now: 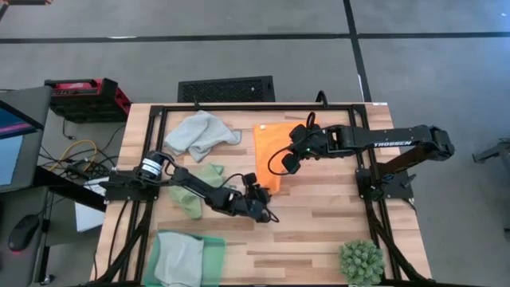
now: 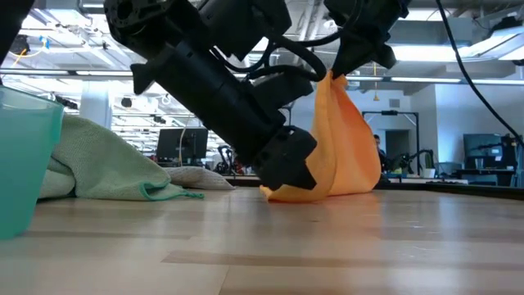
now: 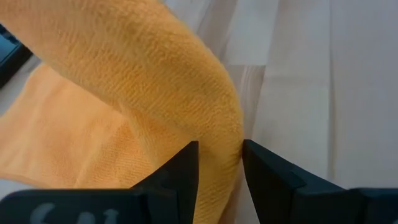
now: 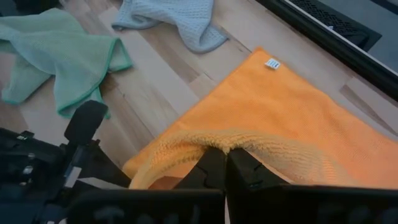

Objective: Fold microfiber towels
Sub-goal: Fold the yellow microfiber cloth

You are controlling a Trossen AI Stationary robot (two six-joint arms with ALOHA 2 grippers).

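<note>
The bright orange towel [image 1: 267, 143] lies at the table's middle, its near part raised into a peak [image 2: 344, 123]. My right gripper [image 4: 226, 165] is shut on the raised edge at the top of that peak. My left gripper [image 3: 221, 168] is low by the table and part open at the towel's near part. A light green towel [image 1: 201, 185] lies crumpled under the left arm. A pale grey-blue towel [image 1: 203, 134] lies bunched at the far left. My left gripper has a bunched fold of the orange towel [image 3: 219, 140] between its two part-open fingers, slanting down from the table's left. The cloth rises from the fingers, and its lowest part [image 2: 282, 194] rests on the table. My right gripper pinches the towel's rolled hem edge [image 4: 252, 142] between its fingers, slanting down from above. That edge is lifted clear and the cloth hangs below it. The far part with the white label [image 4: 272, 63] lies flat on the table.
A green translucent tray [image 1: 209, 259] holding a pale towel stands at the near left corner. A spiky green plant [image 1: 362, 261] sits at the near right. Bare wood lies between them and right of the orange towel.
</note>
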